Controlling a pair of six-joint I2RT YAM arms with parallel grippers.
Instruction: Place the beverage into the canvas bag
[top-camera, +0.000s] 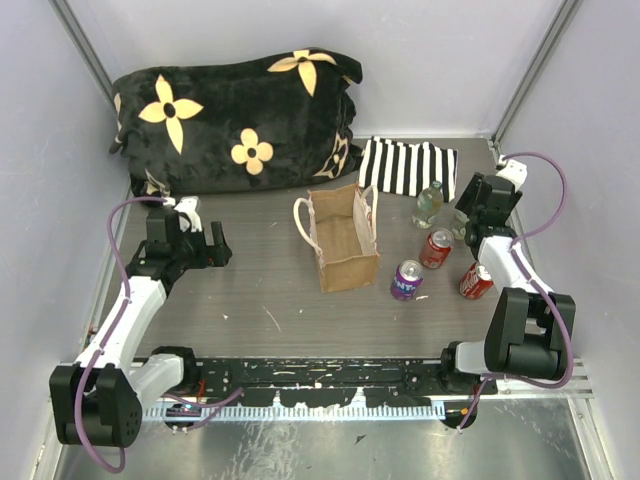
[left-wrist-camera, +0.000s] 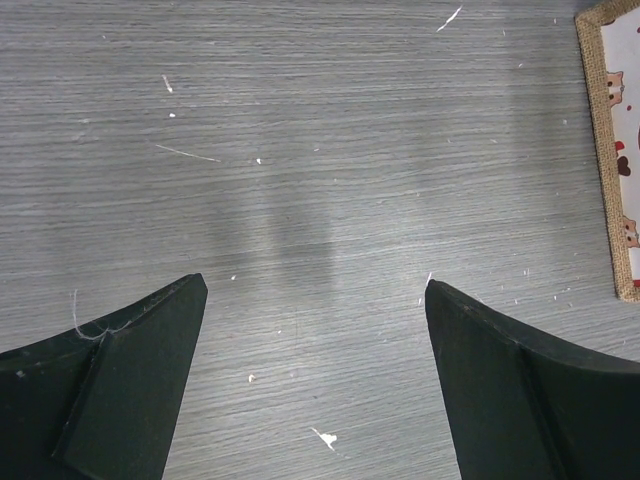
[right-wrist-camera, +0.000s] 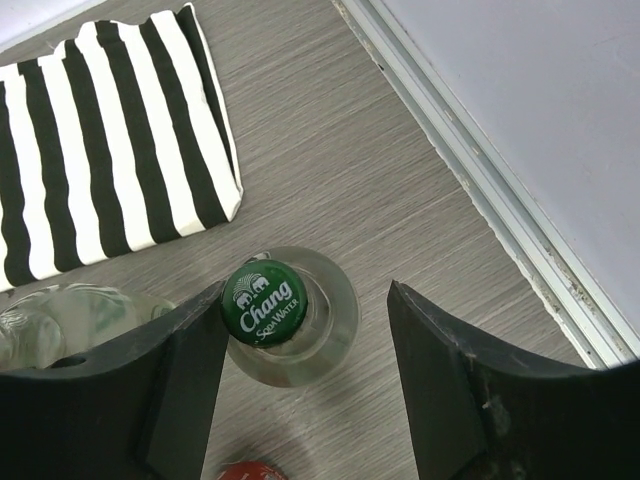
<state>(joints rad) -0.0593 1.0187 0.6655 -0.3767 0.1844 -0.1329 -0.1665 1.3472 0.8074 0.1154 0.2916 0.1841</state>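
A clear glass soda-water bottle with a green cap (right-wrist-camera: 264, 303), one of the beverages, stands upright on the table. My right gripper (right-wrist-camera: 305, 290) is straight above it and open, jaws either side of the neck. The left finger (right-wrist-camera: 185, 380) is at the cap's edge and the right finger (right-wrist-camera: 440, 380) stands well apart. The canvas bag (top-camera: 343, 240) stands open-topped in the middle of the table, with cream handles; its burlap rim (left-wrist-camera: 605, 150) shows in the left wrist view. To the bag's left my left gripper (top-camera: 215, 245) (left-wrist-camera: 315, 290) is open over bare table.
A second clear bottle (top-camera: 428, 205) (right-wrist-camera: 70, 315) stands just left of the right gripper. Two red cans (top-camera: 435, 248) (top-camera: 476, 281) and a purple can (top-camera: 406, 279) stand nearer. A striped fabric piece (top-camera: 405, 167) (right-wrist-camera: 100, 140) and a black flowered cushion (top-camera: 235, 120) lie behind. A rail (right-wrist-camera: 480, 170) runs along the right wall.
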